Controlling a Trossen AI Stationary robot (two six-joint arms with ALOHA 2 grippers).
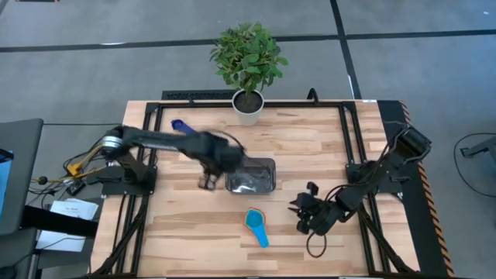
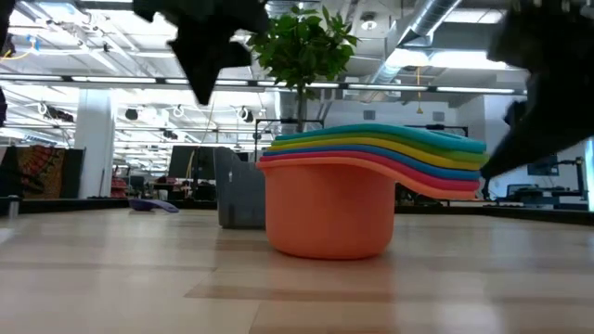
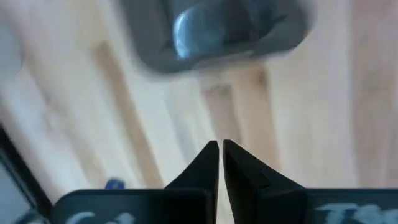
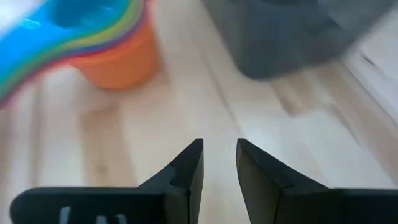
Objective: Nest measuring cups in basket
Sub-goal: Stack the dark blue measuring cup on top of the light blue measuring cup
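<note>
Several measuring cups stand nested in one stack [image 1: 256,225] on the table in front of the basket, orange at the bottom and light blue on top [image 2: 343,204] [image 4: 93,37]. One dark blue cup [image 1: 178,125] lies alone at the far left [image 2: 153,206]. The dark grey basket [image 1: 252,177] [image 3: 217,31] [image 4: 292,31] sits on the wood near the middle. My left gripper [image 1: 208,184] [image 3: 221,146] hangs shut and holding nothing above the table, just left of the basket. My right gripper [image 1: 299,215] [image 4: 219,152] is open, right of the stack, with nothing between its fingers.
A white pot with a green plant [image 1: 248,105] stands at the far edge, behind the basket. Black frame rails [image 1: 349,132] run along the table's left, right and far sides. Bare wood lies between the stack and my right gripper.
</note>
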